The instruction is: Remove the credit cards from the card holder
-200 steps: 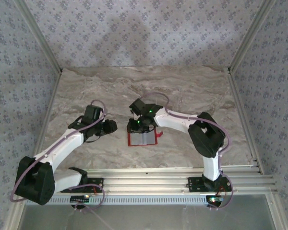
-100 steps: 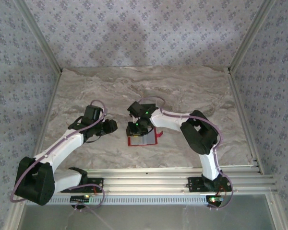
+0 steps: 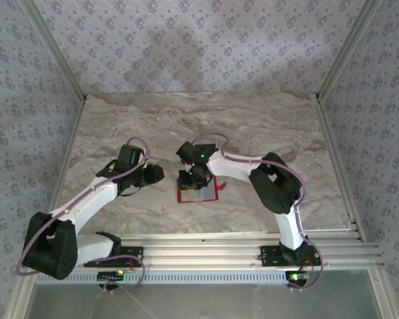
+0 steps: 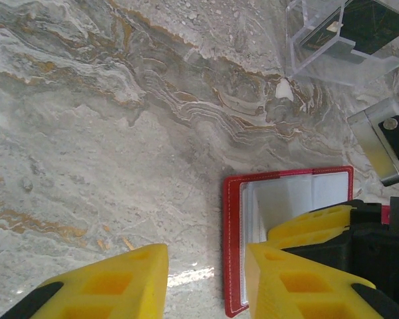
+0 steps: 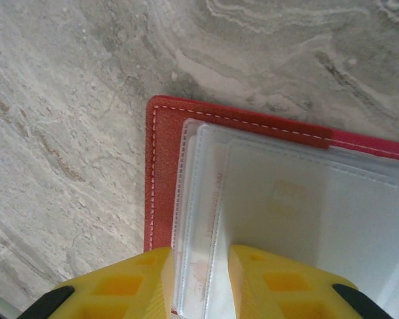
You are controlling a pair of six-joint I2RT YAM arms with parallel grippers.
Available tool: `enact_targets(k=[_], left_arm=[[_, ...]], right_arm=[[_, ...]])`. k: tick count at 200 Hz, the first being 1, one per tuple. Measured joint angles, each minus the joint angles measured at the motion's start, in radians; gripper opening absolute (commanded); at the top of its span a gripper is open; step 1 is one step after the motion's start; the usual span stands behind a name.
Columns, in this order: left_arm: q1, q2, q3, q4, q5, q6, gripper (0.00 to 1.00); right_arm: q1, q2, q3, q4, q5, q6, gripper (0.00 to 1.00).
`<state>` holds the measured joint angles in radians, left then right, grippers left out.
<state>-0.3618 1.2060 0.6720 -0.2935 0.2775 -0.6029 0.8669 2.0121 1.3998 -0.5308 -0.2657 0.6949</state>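
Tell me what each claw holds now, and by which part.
Left claw: nothing. Right claw: nothing clamped; open jaws straddle a pocket edge of the card holder.

White links on left arm (image 3: 92, 197) and right arm (image 3: 239, 167), bulky black joint housings, lilac cable loops alongside. Green LEDs (image 3: 201, 158) lit at the right wrist. Left claw (image 4: 203, 259) and right claw (image 5: 199, 256): yellow fingers with recessed pockets, black backing.

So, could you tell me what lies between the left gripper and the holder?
Just bare table; the top view shows nothing lying between the left gripper and the holder.
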Motion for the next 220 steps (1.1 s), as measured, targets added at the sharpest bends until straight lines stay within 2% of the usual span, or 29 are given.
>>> enact_targets(k=[90,149,220], left_arm=[[0.000,0.034,0.009,0.008,0.023,-0.011,0.35],[0.000,0.034,0.009,0.008,0.023,-0.011,0.35],[0.000,0.034,0.009,0.007,0.023,-0.011,0.35]], right_arm=[[0.006,-0.010,0.030,-0.158,0.154,-0.023,0.35],[0.031,-0.010,0.069,-0.282,0.290,-0.030,0.43],[0.038,-0.052,0.074,-0.378,0.377,-0.029,0.46]])
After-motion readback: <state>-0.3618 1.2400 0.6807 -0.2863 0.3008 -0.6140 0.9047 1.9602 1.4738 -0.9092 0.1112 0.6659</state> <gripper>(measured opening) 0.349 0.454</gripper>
